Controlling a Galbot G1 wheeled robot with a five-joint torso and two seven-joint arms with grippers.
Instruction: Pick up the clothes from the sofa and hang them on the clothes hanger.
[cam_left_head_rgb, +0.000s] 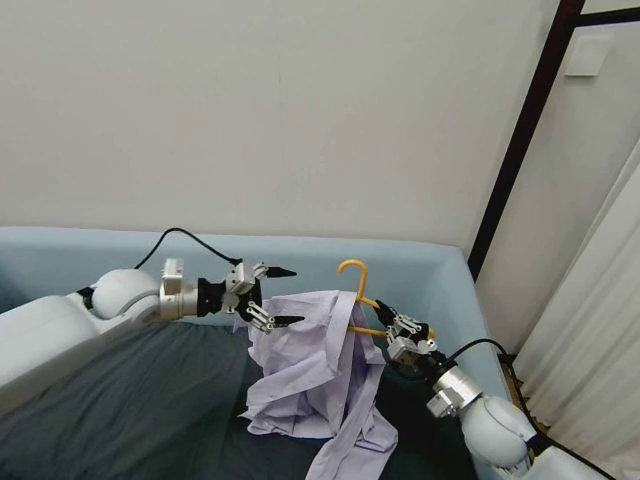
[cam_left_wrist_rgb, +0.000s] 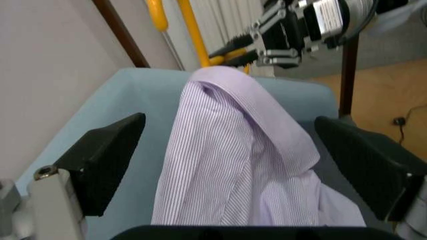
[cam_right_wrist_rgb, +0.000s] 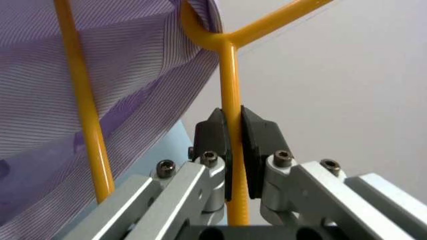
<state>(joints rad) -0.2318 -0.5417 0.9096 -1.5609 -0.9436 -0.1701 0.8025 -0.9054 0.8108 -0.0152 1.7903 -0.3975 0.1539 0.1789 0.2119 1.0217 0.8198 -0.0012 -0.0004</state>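
Head view: a lavender striped shirt (cam_left_head_rgb: 310, 370) hangs over a yellow hanger (cam_left_head_rgb: 352, 275) above the pale blue sofa (cam_left_head_rgb: 100, 250), its lower folds trailing onto the dark seat cushion (cam_left_head_rgb: 130, 400). The left claw (cam_left_head_rgb: 292, 297) reaches in from the left with its fingers spread wide, their tips just beside the shirt's shoulder. The right claw (cam_left_head_rgb: 395, 328) comes up from the lower right and holds the hanger by its bar.

Left wrist view: the left claw (cam_left_wrist_rgb: 230, 122) stands wide, its two dark pads (cam_left_wrist_rgb: 107, 160) on either side of the shirt (cam_left_wrist_rgb: 220, 175) and apart from the cloth. Beyond the collar are the hanger (cam_left_wrist_rgb: 190, 35) and the right claw (cam_left_wrist_rgb: 267, 42).

Right wrist view: the right claw (cam_right_wrist_rgb: 233, 145) is pinched narrow on a straight yellow bar of the hanger (cam_right_wrist_rgb: 230, 90). The shirt (cam_right_wrist_rgb: 133, 65) drapes over the hanger just beside it.
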